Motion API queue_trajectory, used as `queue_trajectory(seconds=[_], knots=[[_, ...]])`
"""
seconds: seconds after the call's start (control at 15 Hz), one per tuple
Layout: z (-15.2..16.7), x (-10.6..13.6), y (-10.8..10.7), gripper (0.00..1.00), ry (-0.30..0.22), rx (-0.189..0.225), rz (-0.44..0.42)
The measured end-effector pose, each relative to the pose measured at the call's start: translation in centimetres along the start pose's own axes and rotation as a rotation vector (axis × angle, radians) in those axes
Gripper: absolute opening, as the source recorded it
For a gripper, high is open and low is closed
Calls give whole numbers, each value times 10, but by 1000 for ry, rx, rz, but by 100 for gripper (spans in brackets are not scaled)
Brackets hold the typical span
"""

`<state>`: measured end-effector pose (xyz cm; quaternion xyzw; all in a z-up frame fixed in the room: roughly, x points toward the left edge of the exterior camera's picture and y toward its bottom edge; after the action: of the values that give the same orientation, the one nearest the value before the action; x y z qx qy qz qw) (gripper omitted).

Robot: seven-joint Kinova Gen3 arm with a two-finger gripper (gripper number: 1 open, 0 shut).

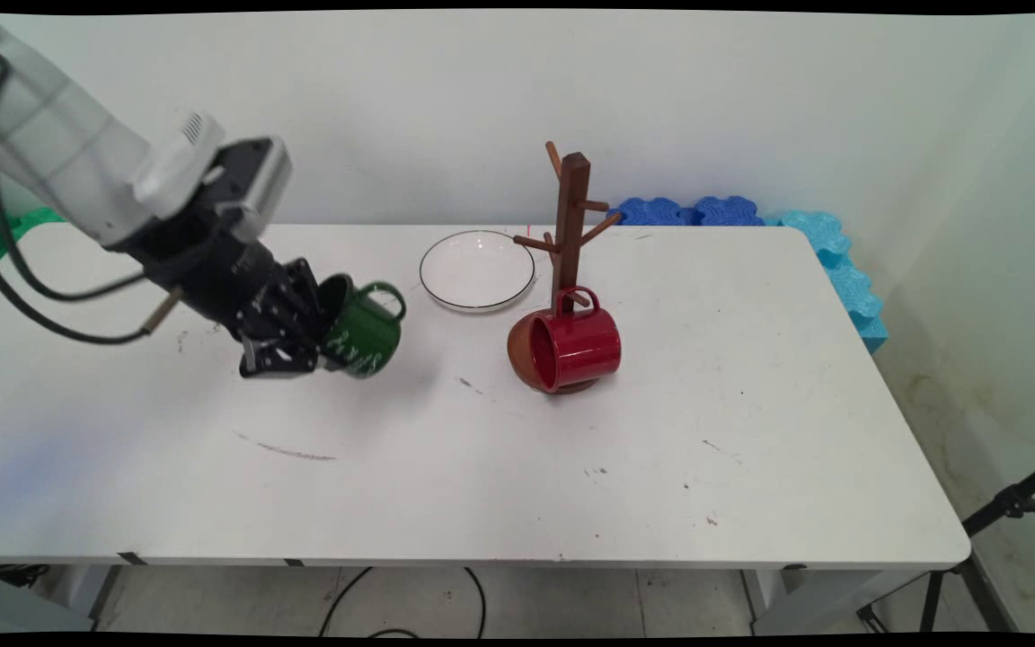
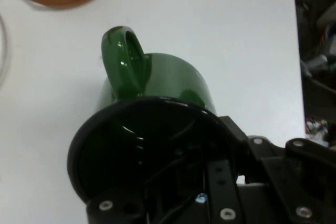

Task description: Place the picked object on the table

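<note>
My black gripper is shut on the rim of a green mug, left of the table's middle. The mug is tilted with its mouth toward the hand and its handle pointing up and right. In the hand view the green mug fills the middle, its dark rim against the gripper's linkage. To the right a red mug hangs by its handle from a low peg of a brown wooden mug tree.
A white plate with a dark rim sits behind the mugs, near the mug tree. Blue foam pieces lie along the table's far right corner. The white table's front edge runs across the bottom.
</note>
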<state>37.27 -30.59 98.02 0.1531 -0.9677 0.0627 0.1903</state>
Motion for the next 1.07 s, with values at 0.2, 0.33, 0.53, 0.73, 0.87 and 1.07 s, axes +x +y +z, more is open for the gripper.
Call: queue_trajectory(seconds=[0.2, 0.33, 0.53, 0.73, 0.87, 1.07], knots=[[22, 12, 3, 0, -68, -24, 25], [37, 20, 4, 0, -114, -34, 34], [58, 28, 3, 0, -175, -38, 37], [79, 32, -1, 0, -229, -33, 32], [91, 35, -3, 0, -253, -31, 27], [107, 39, -5, 0, -277, -28, 17]])
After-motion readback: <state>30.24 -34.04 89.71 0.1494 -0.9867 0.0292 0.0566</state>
